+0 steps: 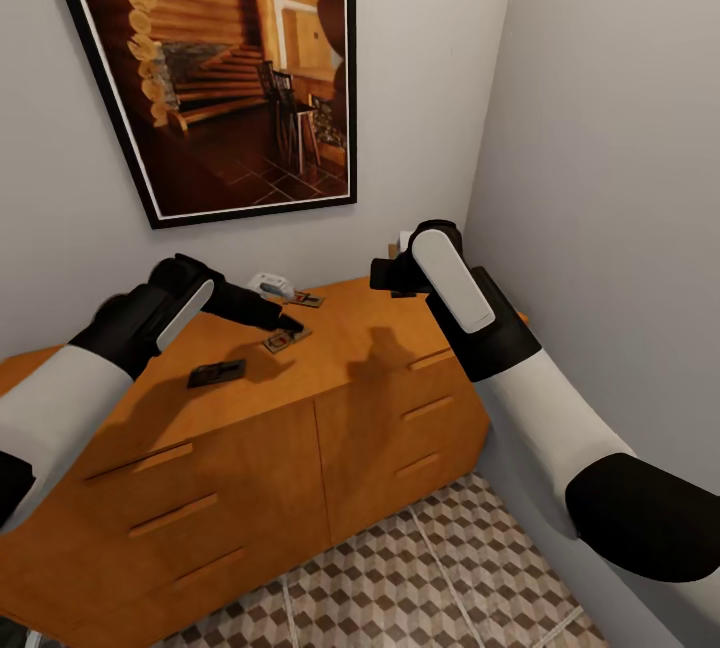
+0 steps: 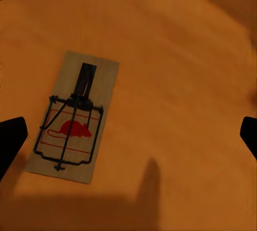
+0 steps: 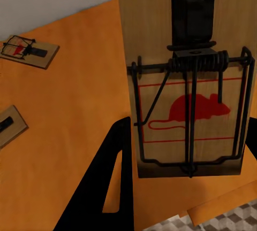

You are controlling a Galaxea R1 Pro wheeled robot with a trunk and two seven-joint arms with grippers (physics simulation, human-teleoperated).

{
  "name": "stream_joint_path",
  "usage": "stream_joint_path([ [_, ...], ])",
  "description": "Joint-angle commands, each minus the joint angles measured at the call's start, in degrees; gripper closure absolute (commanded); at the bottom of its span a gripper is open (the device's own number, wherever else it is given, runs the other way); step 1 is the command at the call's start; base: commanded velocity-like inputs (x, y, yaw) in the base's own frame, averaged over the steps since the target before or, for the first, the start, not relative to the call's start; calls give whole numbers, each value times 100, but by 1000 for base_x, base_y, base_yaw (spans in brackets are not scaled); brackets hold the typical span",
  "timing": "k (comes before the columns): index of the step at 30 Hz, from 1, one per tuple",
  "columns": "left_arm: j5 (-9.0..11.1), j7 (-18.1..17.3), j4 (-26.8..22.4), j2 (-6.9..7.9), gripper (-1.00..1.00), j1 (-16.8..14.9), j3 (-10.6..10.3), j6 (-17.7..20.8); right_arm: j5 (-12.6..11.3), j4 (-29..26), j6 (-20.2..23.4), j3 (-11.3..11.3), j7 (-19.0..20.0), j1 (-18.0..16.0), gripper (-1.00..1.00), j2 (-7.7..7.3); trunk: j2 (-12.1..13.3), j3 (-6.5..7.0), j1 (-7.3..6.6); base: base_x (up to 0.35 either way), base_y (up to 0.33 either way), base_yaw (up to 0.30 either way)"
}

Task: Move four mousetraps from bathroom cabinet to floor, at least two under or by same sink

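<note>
Above the cabinet (image 1: 330,368), left fingers (image 2: 12,141) spread wide; right fingers (image 3: 110,188) grip a mousetrap (image 3: 184,81).

Both arms have white rounded shells with black joint sections, white-faced forearm panels, and black grippers with black fingers (image 3: 110,183).

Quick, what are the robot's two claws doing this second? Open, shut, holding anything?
Left gripper: open, empty, hovering over a mousetrap on the cabinet top.
Right gripper: shut on another mousetrap, lifted off the cabinet.
</note>
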Motion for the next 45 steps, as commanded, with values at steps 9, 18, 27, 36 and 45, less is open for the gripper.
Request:
stream_joint_path([
  [9, -23, -35, -17, 6, -100, -63, -20, 3, -57, -3, 17, 4, -56, -7, 100, 0, -3, -6, 0, 0, 0, 0],
  [18, -24, -36, -23, 12, -100, -67, -21, 2, -57, -3, 17, 4, -56, -7, 100, 0, -3, -6, 0, 6, 0, 0],
  [27, -29, -30, -5, 26, -100, -59, -27, -10, -57, 5, 16, 139, -56, -7, 100, 0, -3, -6, 0, 5, 0, 0],
  [36, -34, -27, 12, 26, -100, -52, -30, -16, -57, 6, 12, 157, -56, -4, 100, -3, -3, -6, 0, 0, 22, 0],
  [45, -35, -27, -2, 26, -100, -50, -32, -15, -57, 12, -1, 154, -51, 51, 100, -13, -3, -6, 0, 0, 70, 0],
])
